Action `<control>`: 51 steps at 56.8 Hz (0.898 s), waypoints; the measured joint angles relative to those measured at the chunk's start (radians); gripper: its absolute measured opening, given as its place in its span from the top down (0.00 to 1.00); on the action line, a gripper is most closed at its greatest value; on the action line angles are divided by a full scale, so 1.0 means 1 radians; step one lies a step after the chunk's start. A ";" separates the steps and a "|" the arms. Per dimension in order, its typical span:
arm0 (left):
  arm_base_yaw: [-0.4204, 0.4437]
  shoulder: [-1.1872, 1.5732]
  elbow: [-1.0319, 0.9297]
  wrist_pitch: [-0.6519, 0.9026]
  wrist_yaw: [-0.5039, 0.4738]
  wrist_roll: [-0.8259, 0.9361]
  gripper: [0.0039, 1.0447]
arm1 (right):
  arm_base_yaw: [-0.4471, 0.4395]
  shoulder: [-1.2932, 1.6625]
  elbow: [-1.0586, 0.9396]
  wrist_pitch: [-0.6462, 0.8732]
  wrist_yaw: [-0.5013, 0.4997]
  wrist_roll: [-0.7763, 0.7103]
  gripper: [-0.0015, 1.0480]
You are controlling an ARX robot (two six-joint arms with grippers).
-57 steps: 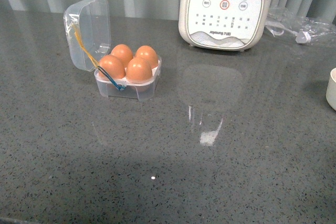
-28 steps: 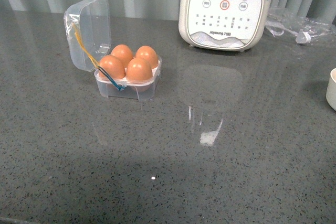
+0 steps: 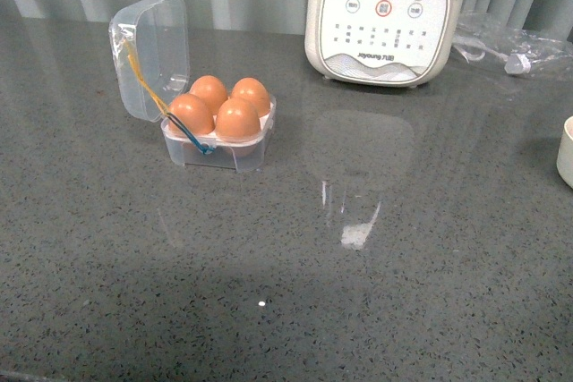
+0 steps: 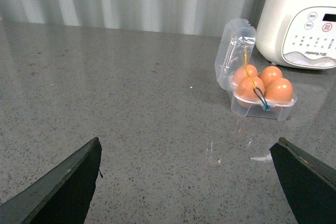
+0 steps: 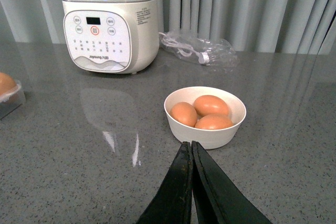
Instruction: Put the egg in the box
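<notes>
The clear plastic box (image 3: 235, 155) stands left of centre on the grey counter, its hinged lid (image 3: 150, 55) swung up and open. Several orange-brown eggs fill its slots, among them a front egg (image 3: 237, 119). Yellow and blue elastic loops hang across its left side. In the left wrist view my left gripper (image 4: 187, 142) is open and empty, low over bare counter, well short of the box (image 4: 261, 107). My right gripper (image 5: 188, 145) is shut on nothing, its tips just in front of a white bowl (image 5: 205, 132). Neither arm shows in the front view.
The white bowl holds three more brown eggs (image 5: 211, 104) and shows at the right edge of the front view as a bowl rim (image 3: 566, 151). A white cooker (image 3: 387, 15) stands at the back. A crumpled clear bag with a cable (image 3: 510, 46) lies to its right.
</notes>
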 joint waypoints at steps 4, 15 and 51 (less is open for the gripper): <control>0.000 0.000 0.000 0.000 0.000 0.000 0.06 | 0.000 0.000 0.000 0.000 0.000 0.000 0.87; 0.000 0.000 0.000 0.000 0.000 0.000 0.06 | 0.000 0.000 0.000 0.000 0.000 0.000 0.51; 0.000 0.000 0.000 0.000 0.000 0.000 0.06 | 0.000 0.000 0.000 0.000 0.000 0.001 0.07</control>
